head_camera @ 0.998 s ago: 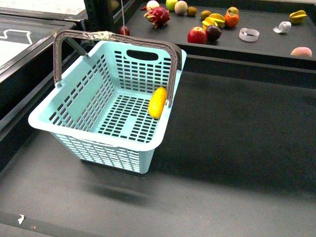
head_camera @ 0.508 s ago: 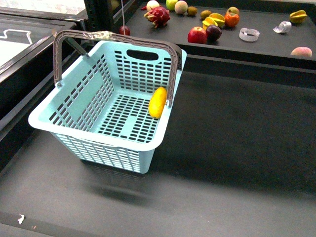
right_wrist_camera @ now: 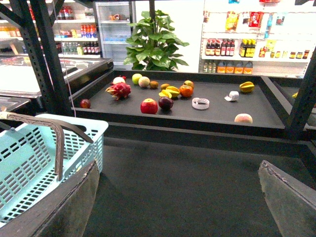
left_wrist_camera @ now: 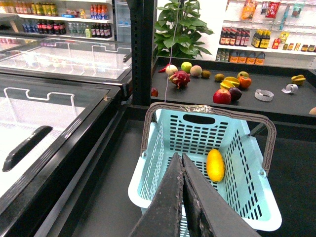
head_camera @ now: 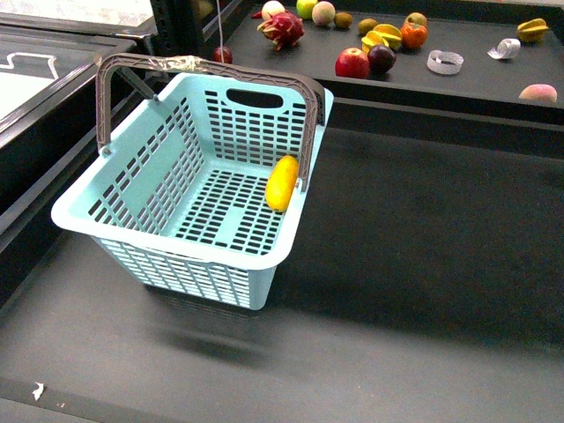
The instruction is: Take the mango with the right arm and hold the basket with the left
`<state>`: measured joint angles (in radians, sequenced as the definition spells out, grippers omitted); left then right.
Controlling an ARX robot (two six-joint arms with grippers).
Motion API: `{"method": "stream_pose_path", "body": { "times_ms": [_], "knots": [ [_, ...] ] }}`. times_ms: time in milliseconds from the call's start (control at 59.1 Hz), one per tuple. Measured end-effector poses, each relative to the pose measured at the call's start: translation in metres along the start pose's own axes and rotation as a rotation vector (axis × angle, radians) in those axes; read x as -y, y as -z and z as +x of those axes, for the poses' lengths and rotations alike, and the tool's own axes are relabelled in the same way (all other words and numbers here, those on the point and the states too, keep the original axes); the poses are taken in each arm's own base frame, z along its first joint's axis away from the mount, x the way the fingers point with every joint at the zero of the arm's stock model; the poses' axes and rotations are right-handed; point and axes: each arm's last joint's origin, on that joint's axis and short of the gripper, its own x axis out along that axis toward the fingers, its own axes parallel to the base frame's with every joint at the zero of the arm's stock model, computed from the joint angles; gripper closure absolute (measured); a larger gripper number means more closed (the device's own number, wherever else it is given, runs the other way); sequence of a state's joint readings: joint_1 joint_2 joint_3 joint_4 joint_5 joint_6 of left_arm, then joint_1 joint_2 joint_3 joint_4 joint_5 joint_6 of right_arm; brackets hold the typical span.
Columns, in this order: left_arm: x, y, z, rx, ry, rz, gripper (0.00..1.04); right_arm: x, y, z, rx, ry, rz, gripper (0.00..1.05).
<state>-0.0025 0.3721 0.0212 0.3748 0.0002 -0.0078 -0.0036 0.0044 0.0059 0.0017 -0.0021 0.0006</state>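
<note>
The yellow-orange mango (head_camera: 282, 182) lies inside the light blue basket (head_camera: 141, 189), against its right wall below the raised grey handle (head_camera: 203, 63). Neither arm shows in the front view. In the left wrist view my left gripper (left_wrist_camera: 178, 157) is shut with nothing in it, its tips over the near part of the basket (left_wrist_camera: 163, 143), and the mango (left_wrist_camera: 215, 165) lies just beyond and to one side. My right gripper (right_wrist_camera: 177, 168) is open and empty over the dark counter, one of its fingers (right_wrist_camera: 74, 207) beside the basket (right_wrist_camera: 29, 163). The mango is hidden in the right wrist view.
A raised back shelf (head_camera: 476, 84) carries a dragon fruit (head_camera: 282, 28), a red apple (head_camera: 352, 62), a star fruit (head_camera: 531, 29), other fruit and a tape roll (head_camera: 444, 62). A glass-topped freezer (left_wrist_camera: 49, 113) stands left of the basket, behind a black post (left_wrist_camera: 142, 49).
</note>
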Motion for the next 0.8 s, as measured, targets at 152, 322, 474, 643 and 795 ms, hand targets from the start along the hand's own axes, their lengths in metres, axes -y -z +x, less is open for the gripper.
{"method": "stream_pose_path", "body": {
  "times_ms": [152, 322, 474, 643, 795],
  "knots": [
    [0.000, -0.001, -0.006, 0.002, 0.000, 0.000, 1.03, 0.000, 0.000, 0.000, 0.000, 0.000, 0.000, 0.08],
    [0.000, 0.000, -0.011, 0.002, 0.000, 0.000, 1.03, 0.000, 0.000, 0.000, 0.000, 0.000, 0.000, 0.08],
    [0.000, 0.003, -0.018, -0.024, 0.000, 0.000, 1.03, 0.000, 0.000, 0.000, 0.000, 0.000, 0.000, 0.08],
    [0.000, 0.003, -0.025, -0.006, 0.000, 0.000, 1.03, 0.000, 0.000, 0.000, 0.000, 0.000, 0.000, 0.08],
    [0.000, 0.003, -0.025, -0.005, 0.000, 0.000, 1.03, 0.000, 0.000, 0.000, 0.000, 0.000, 0.000, 0.08]
  ]
}}
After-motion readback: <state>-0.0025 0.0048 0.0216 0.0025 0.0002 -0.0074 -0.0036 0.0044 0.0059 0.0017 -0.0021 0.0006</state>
